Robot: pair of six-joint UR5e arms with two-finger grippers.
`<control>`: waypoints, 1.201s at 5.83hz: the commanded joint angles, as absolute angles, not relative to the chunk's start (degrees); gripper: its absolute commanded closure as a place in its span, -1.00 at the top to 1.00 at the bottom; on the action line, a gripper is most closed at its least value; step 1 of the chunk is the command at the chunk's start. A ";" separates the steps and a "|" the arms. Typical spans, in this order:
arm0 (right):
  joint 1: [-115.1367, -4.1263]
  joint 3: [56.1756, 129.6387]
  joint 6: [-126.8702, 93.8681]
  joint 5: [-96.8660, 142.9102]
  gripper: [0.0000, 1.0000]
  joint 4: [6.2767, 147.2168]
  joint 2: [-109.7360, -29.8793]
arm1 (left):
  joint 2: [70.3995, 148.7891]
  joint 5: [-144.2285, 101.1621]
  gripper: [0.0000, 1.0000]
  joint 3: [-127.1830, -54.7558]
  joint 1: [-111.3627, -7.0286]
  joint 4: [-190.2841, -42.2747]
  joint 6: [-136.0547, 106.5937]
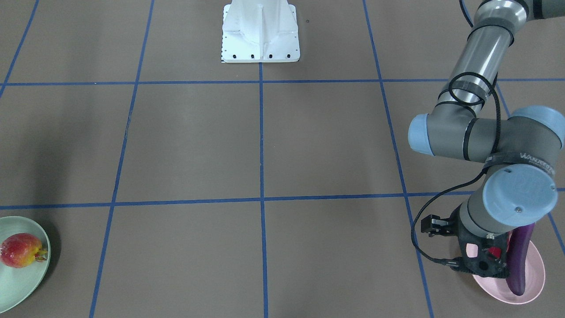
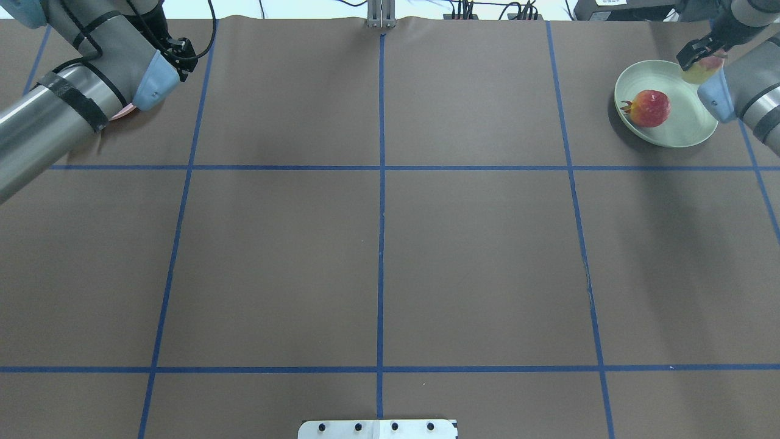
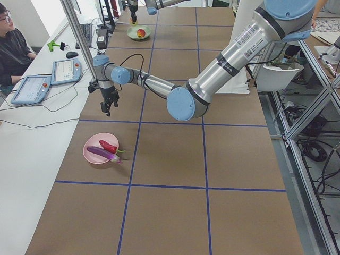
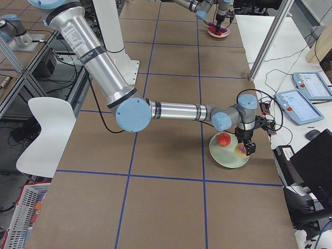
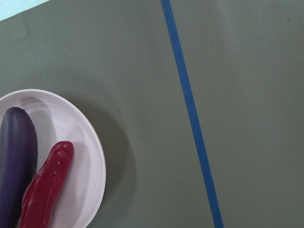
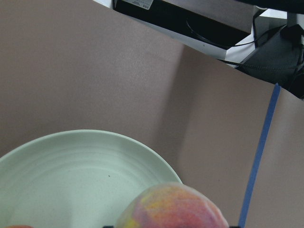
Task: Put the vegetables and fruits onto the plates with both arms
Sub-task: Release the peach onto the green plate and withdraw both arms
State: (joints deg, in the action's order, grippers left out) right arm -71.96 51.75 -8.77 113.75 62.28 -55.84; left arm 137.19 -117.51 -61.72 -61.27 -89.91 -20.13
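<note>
right jaws grip peach (image 6: 171,209) over mint plate (image 2: 682,131) bearing round fruit (image 2: 651,108); left jaws wide open, off to side of pink plate (image 3: 93,143)

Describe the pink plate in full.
The pink plate is round, shallow and matte, pale in colour, with a raised rim. It sits flat on the brown table, beside a blue tape line. An eggplant and a red chili lie side by side in it. The left gripper hangs off to its side, not touching.
</note>
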 commanded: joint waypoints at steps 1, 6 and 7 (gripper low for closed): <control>-70.93 50.80 -8.79 117.13 -1.00 62.31 -57.21 | 137.46 -117.51 1.00 -61.79 -61.26 -89.91 -20.13; -78.73 62.15 -0.14 130.43 1.00 78.46 -59.40 | 137.11 -120.58 1.00 -67.12 -63.98 -86.52 -19.34; -80.58 68.49 3.48 130.52 1.00 87.97 -59.94 | 135.54 -120.59 1.00 -71.06 -64.51 -83.44 -19.16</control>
